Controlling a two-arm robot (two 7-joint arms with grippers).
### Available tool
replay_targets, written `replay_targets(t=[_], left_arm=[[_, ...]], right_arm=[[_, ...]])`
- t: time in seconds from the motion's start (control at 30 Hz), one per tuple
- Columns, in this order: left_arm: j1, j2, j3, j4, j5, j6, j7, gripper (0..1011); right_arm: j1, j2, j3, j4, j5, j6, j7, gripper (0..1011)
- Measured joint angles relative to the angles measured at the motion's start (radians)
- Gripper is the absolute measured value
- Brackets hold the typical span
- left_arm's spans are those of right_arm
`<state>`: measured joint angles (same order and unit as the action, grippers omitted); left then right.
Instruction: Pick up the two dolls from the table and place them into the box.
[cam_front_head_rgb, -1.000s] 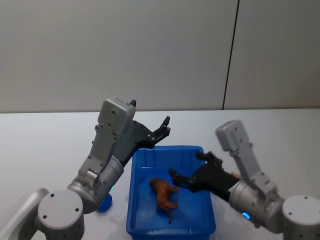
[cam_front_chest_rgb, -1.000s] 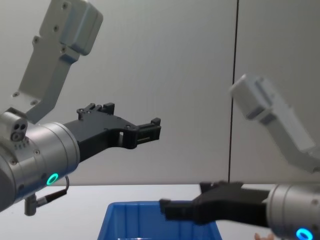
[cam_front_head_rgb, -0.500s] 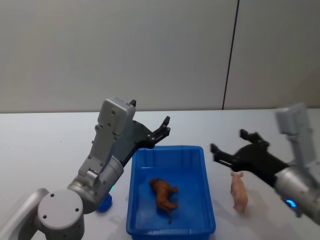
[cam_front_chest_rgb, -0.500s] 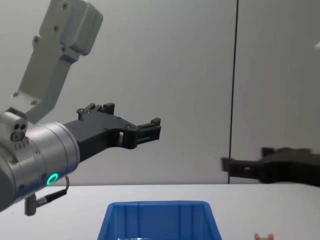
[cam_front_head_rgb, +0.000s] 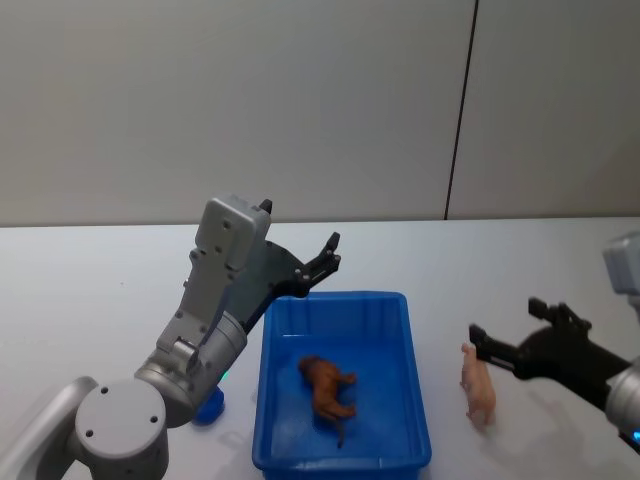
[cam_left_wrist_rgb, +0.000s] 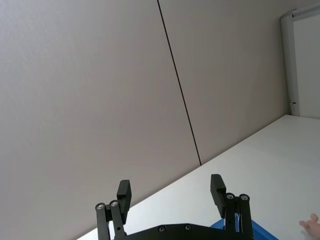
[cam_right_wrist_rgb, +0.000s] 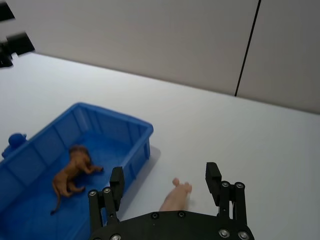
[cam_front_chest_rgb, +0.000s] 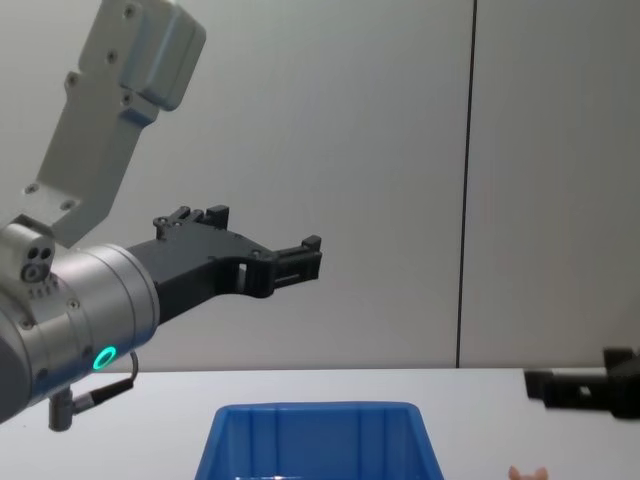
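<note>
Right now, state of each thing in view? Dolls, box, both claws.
Reddish-brown doll: lying on its side inside the box.
Pink doll: on the table, right of the box, ungripped.
Box: upright, open-topped, holding one doll.
Left claw: open, empty, raised near the box's far side.
Right claw: open, empty, by the pink doll, not touching it.

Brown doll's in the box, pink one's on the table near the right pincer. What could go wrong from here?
1. The pink doll lies close beside the box. A finger of the open right pincer might catch the rim or nudge the doll away.
2. The doll is small, so a shallow pinch may slip on lifting.
3. The left pincer hangs open above the box's far rim and could crowd the drop beside the brown doll.
</note>
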<state>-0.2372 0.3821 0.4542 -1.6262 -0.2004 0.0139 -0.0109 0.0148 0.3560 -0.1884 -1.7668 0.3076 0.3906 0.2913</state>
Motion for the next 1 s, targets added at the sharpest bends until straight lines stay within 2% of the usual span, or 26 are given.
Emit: replay_targets(t=[0.23, 0.5, 0.77, 1.0], left_arm=[[0.000, 0.000, 0.000, 0.000, 0.000, 0.000, 0.000, 1004], [0.000, 0.000, 0.000, 0.000, 0.000, 0.000, 0.000, 1004], [0.000, 0.000, 0.000, 0.000, 0.000, 0.000, 0.000, 1004], [0.000, 0.000, 0.000, 0.000, 0.000, 0.000, 0.000, 1004]], right_arm=[[-0.039, 0.028, 0.003, -0.014, -0.002, 0.066, -0.005, 1001], [-0.074, 0.038, -0.010, -0.002, -0.039, 0.129, -0.040, 1001], [-0.078, 0.014, -0.037, 0.039, -0.088, 0.143, -0.069, 1001], [-0.046, -0.029, -0.064, 0.093, -0.130, 0.110, -0.083, 1001]])
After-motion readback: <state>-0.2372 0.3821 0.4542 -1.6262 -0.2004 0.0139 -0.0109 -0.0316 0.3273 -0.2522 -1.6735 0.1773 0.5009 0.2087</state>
